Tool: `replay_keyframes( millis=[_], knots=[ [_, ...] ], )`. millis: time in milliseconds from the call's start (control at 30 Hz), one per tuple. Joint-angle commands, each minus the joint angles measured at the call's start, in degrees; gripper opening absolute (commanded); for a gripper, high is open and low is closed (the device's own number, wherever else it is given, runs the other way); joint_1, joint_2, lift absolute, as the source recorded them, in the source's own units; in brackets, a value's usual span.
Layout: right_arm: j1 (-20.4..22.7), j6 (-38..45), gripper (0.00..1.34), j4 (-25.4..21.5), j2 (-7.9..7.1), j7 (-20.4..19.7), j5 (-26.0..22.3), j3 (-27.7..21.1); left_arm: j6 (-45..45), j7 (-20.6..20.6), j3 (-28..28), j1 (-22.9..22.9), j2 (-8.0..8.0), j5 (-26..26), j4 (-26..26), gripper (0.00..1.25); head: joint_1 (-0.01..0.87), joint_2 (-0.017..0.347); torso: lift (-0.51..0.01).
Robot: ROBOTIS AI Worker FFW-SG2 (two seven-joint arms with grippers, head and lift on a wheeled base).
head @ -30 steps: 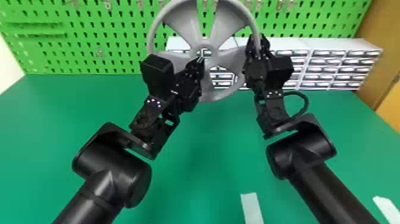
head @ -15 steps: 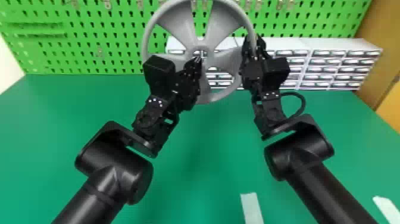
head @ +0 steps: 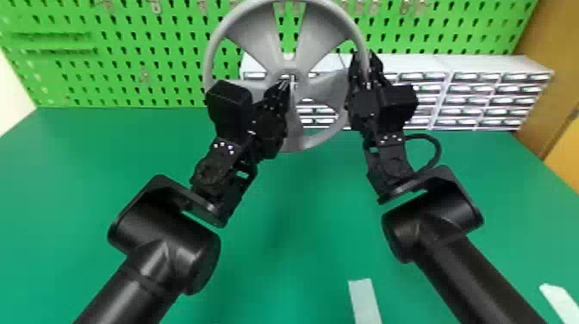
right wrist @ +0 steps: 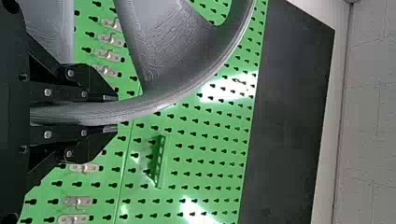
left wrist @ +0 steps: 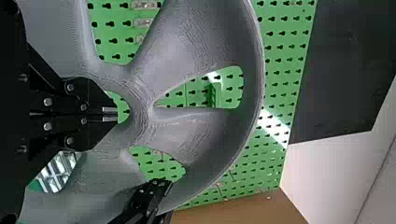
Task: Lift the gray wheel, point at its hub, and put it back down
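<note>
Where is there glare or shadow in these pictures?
Left wrist view: a white streak of glare across the green pegboard; right wrist view: two bright white patches on that same board; head view: small glints along the white drawers, and soft, darker shading on the green table below the gray wheel.

No text, label, brand, number or sign can be read.
</note>
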Motion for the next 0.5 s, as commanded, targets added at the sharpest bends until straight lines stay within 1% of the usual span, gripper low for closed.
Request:
replay_keyframes(
  millis=[0,467],
  knots=[
    [0.0,0.0,0.01,0.0,-0.08,0.0,0.0,0.0,-0.1,0.0,0.0,0.0,0.00,0.0,0.0,0.03,0.692,0.048,-0.088],
    [0.0,0.0,0.01,0.0,-0.08,0.0,0.0,0.1,-0.2,0.0,-0.1,0.0,-0.09,0.0,0.1,0.03,0.692,0.048,-0.088]
  ],
)
